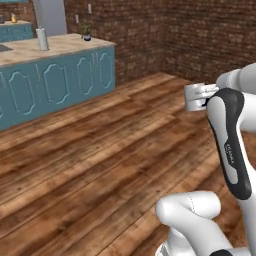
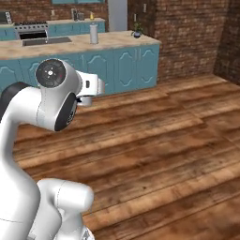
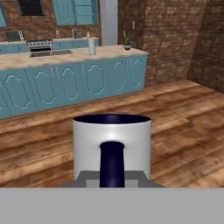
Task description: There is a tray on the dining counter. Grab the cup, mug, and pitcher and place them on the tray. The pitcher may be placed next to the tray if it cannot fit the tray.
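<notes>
Over on the far left stands a long worktop [image 1: 65, 45] with a beige marble top and teal cabinet fronts [image 3: 78, 81], a white cylindrical canister [image 1: 42, 39] upright on it and a small potted plant [image 1: 87, 33] at its right end. In the right base view a sink [image 2: 46, 41] is set into the same top to the left of the canister, and farther back against the wall a stove [image 2: 29, 29] sits among more teal cabinets. Red-brown brick walls [image 2: 187, 33] close the room on the far and right sides, and a wooden plank floor [image 1: 100, 150] runs from the cabinets to the near edge. Right of that in the left base view, the white arm rises with its hand level and well above the floor, aimed toward the teal cabinets. The gripper [image 3: 112, 177] has its jaws clenched on the mug [image 3: 112, 142], a light grey cylinder with a dark inside, carried upright in the air clear of any worktop. From the hand view its navy handle [image 3: 112, 164] faces the camera, low between the finger tips, and the rim is level. The mug hangs over bare floor, well apart from the marble-topped worktop beyond it.
</notes>
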